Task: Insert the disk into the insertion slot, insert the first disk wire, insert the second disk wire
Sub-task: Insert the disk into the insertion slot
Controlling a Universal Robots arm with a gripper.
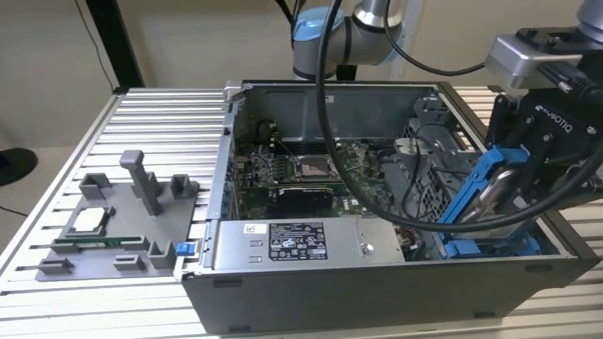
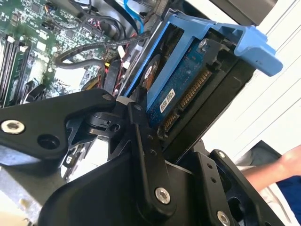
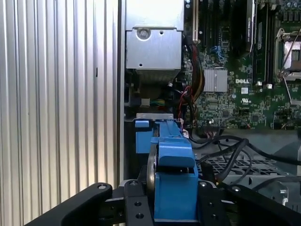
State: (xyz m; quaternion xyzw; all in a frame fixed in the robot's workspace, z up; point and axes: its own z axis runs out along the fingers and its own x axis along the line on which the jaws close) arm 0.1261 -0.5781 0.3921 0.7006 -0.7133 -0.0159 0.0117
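My gripper (image 1: 516,185) is shut on the disk (image 1: 492,189), a silver drive clipped in a bright blue carrier. The disk hangs tilted, on edge, over the end of the open computer case at the exterior view's right. In the second wrist view the disk (image 2: 186,77) shows its circuit board and connector edge between the black fingers (image 2: 141,136). In the first wrist view the blue carrier (image 3: 175,175) stands on edge in my gripper (image 3: 174,200). The insertion slot (image 1: 499,246), a grey metal bay with blue tabs, lies just below the disk's lower end.
Black cables (image 1: 414,205) loop beside the bay and over the motherboard (image 1: 301,169). A silver labelled power-supply box (image 1: 301,244) fills the case's front. A grey fixture tray (image 1: 113,226) sits on the ribbed table. A person's arm (image 2: 277,165) is nearby.
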